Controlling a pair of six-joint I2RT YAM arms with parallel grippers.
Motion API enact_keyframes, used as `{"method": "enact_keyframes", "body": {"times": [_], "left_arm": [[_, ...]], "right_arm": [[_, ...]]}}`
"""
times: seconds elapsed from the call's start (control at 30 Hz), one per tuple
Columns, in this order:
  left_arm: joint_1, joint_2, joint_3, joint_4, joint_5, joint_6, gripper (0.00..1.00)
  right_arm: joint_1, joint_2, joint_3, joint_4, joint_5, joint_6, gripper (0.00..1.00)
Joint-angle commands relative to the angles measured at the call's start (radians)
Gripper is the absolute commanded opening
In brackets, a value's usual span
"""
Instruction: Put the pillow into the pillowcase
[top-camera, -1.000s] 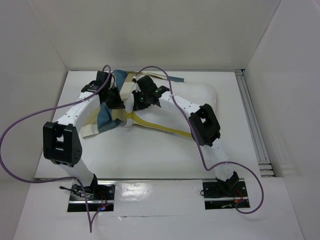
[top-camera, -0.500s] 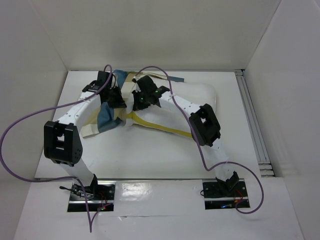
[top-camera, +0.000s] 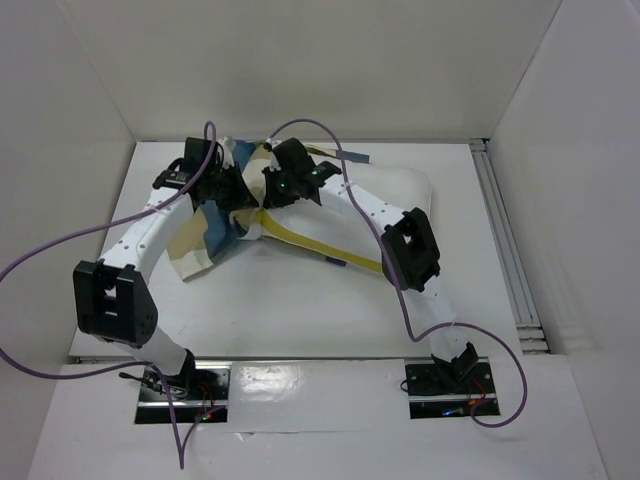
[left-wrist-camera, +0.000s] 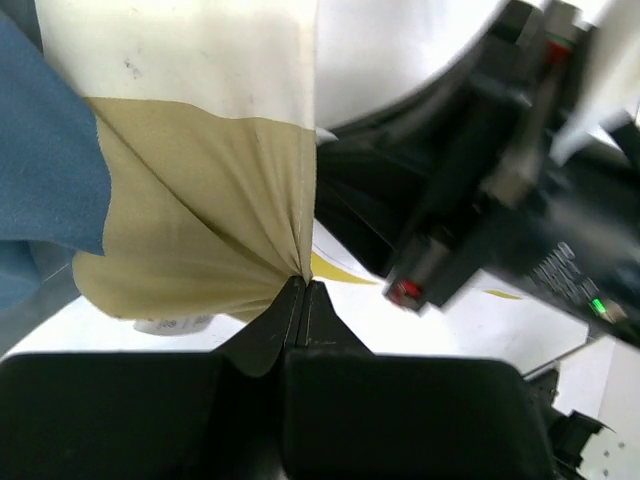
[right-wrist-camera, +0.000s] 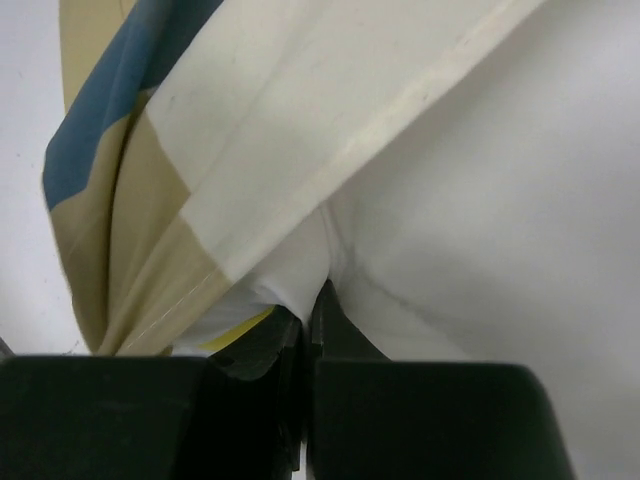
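**Top external view.** The surface (top-camera: 300, 300) is boxed in by white walls (top-camera: 330, 60) at 9, 12 and 3 o'clock. A metal rail (top-camera: 505, 250) runs along its 3 o'clock edge. Purple cables (top-camera: 300, 123) loop off both arms, and one arches over the work area at 12 o'clock.

The pillow (top-camera: 400, 195) lies across the far half of the surface, from centre toward 2 o'clock. Its yellow piping (top-camera: 320, 250) shows along the near edge. The pillowcase (top-camera: 210, 240) is bunched at 10 o'clock and overlaps the pillow's left end. The left end effector (top-camera: 232, 190) and the right end effector (top-camera: 265, 195) meet there, just beside each other. Both arms cover part of the cloth.

**Left wrist view.** The left end effector (left-wrist-camera: 303, 290) is closed. Its tips pinch a gathered tan fold of the pillowcase (left-wrist-camera: 200, 200), which fans up toward 11 o'clock. The right arm (left-wrist-camera: 480, 220), black and blurred, crowds in at 2 o'clock, near the grip. A strip of yellow piping (left-wrist-camera: 335, 268) shows just right of the tips.

**Right wrist view.** The right end effector (right-wrist-camera: 310, 310) is closed on white fabric of the pillow (right-wrist-camera: 480, 250), which fills the view toward 2 o'clock. The hemmed edge of the pillowcase (right-wrist-camera: 230, 110) drapes over the pillow from 12 to 9 o'clock and touches it just above the grip. A sliver of yellow piping (right-wrist-camera: 240, 328) shows at 8 o'clock of the tips.
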Motion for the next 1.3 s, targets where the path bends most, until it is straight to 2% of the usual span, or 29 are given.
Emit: {"method": "enact_keyframes", "body": {"times": [0.0,0.17,0.3,0.47,0.73,1.03,1.27], "left_arm": [[-0.015,-0.076,0.034,0.008,0.117,-0.007,0.0],[-0.015,-0.097,0.014,0.008,0.118,0.004,0.0],[-0.015,-0.038,-0.063,0.008,0.103,0.041,0.0],[-0.015,-0.007,-0.127,0.008,0.071,0.062,0.0],[-0.015,-0.019,-0.108,-0.012,0.081,0.133,0.0],[-0.073,-0.079,-0.085,-0.044,0.189,0.151,0.0],[-0.073,-0.08,-0.005,-0.112,0.284,0.174,0.0]], "right_arm": [[-0.012,0.022,0.077,0.042,0.007,0.016,0.0],[-0.012,0.032,0.047,0.055,-0.003,0.042,0.0],[-0.021,-0.036,-0.03,0.12,0.007,0.064,0.0],[-0.052,-0.137,-0.039,0.129,0.051,0.073,0.0],[-0.127,-0.219,-0.015,0.129,0.014,0.084,0.0],[-0.149,0.054,0.223,0.138,-0.018,0.13,0.0],[-0.187,0.134,0.216,0.174,-0.052,0.157,0.0]]}}
